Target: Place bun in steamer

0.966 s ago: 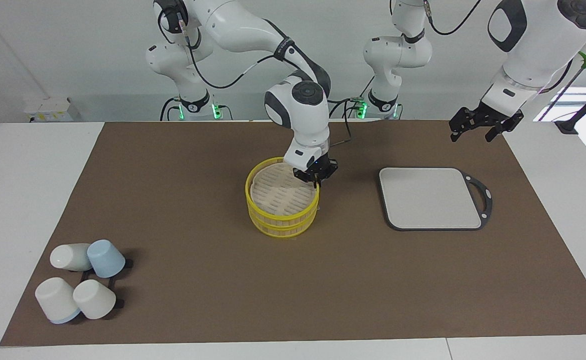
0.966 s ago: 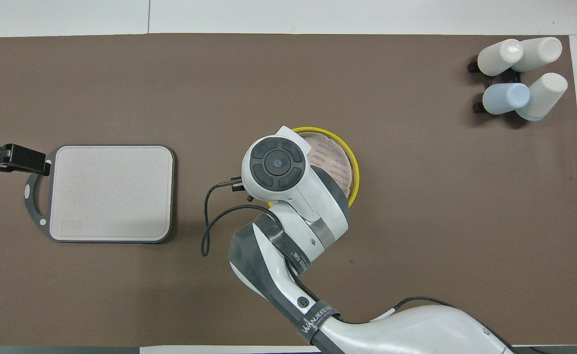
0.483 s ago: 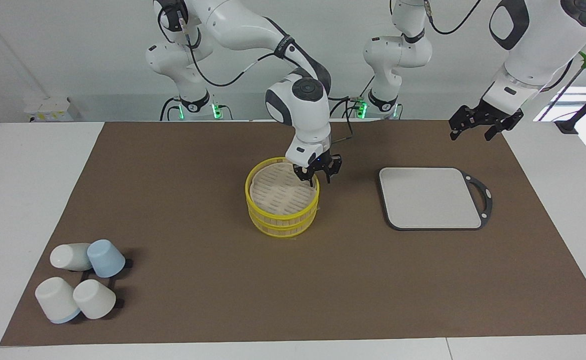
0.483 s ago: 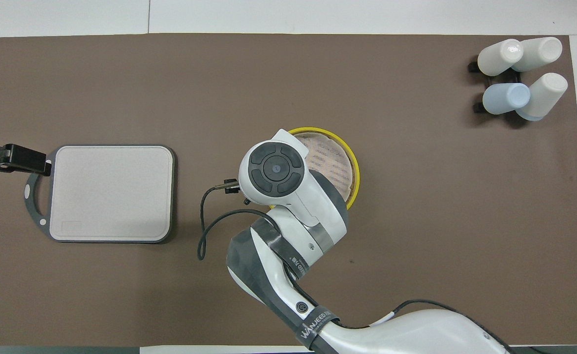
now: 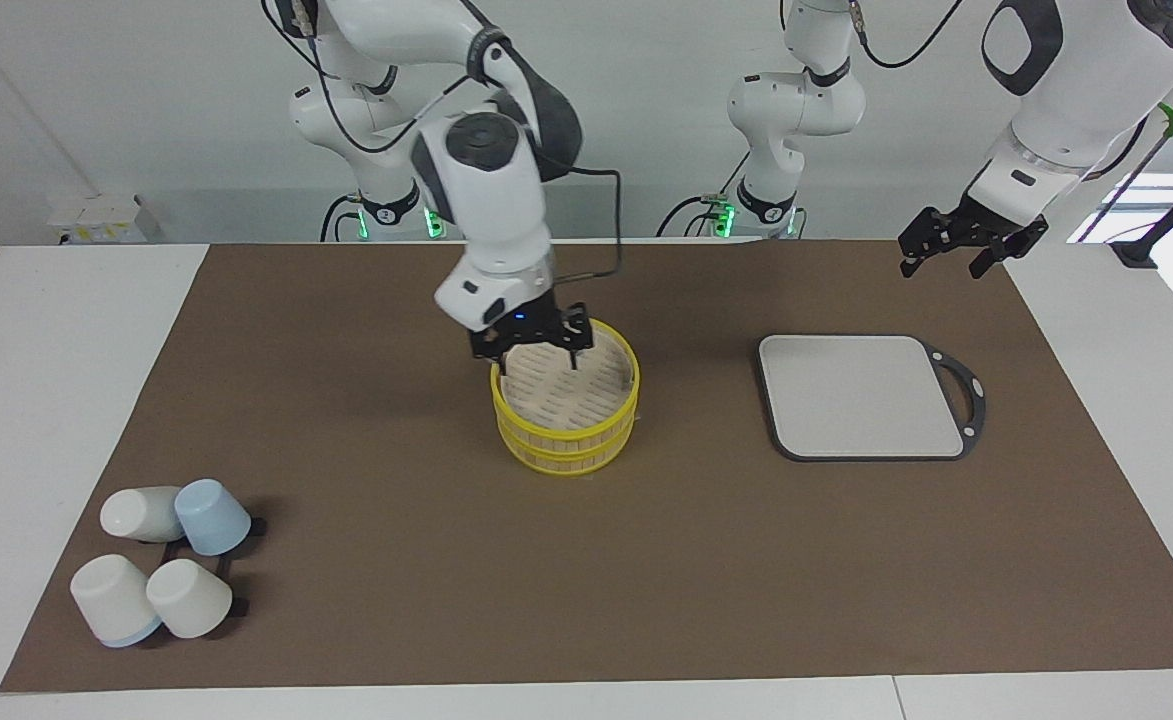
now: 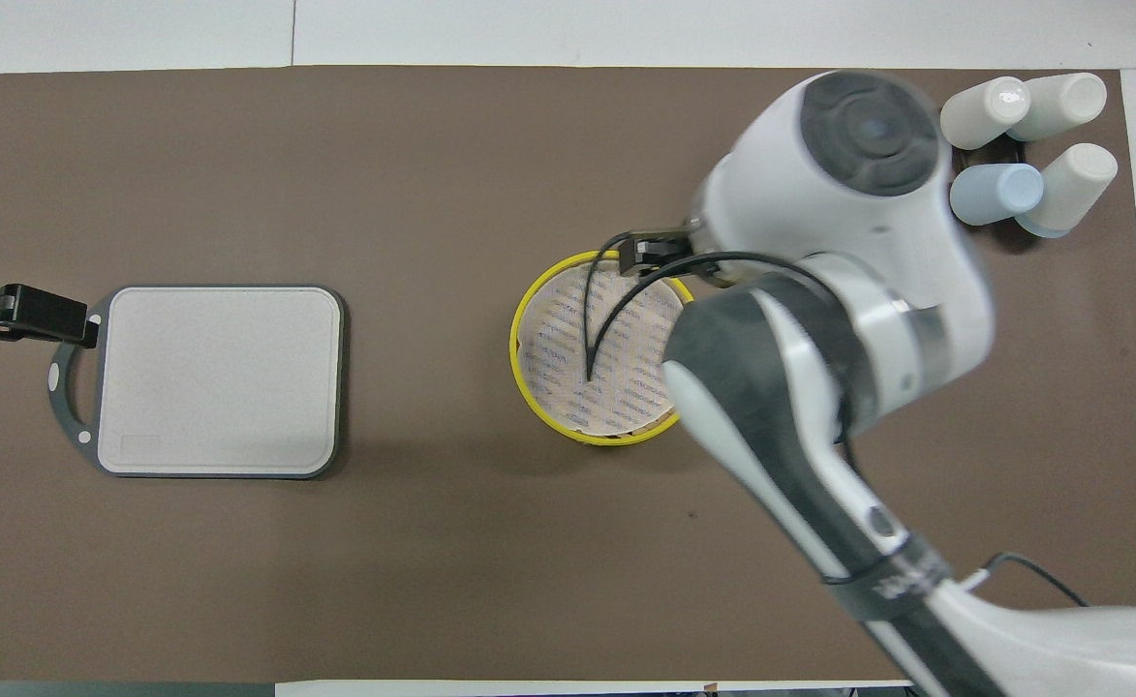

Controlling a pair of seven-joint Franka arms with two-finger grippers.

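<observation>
The yellow-rimmed steamer (image 5: 564, 436) stands mid-table with its pale slatted top bare; it also shows in the overhead view (image 6: 519, 334). My right gripper (image 5: 530, 354) is open and empty, high over the part of the steamer's rim farthest from the robots, toward the right arm's end. In the overhead view it is partly hidden under its own wrist. My left gripper (image 5: 949, 258) is open and empty, waiting in the air over the left arm's end of the table, by the board's handle; it also shows in the overhead view (image 6: 6, 312). No bun shows in either view.
A grey board with a black rim and handle (image 5: 861, 395) lies toward the left arm's end (image 6: 219, 378). Several white and pale-blue cups (image 5: 161, 560) lie on a black rack at the corner farthest from the robots, at the right arm's end (image 6: 1023, 155).
My right gripper opened, then swung across the steamer from the rim toward the left arm's end to the rim toward the right arm's end. The left arm has not moved.
</observation>
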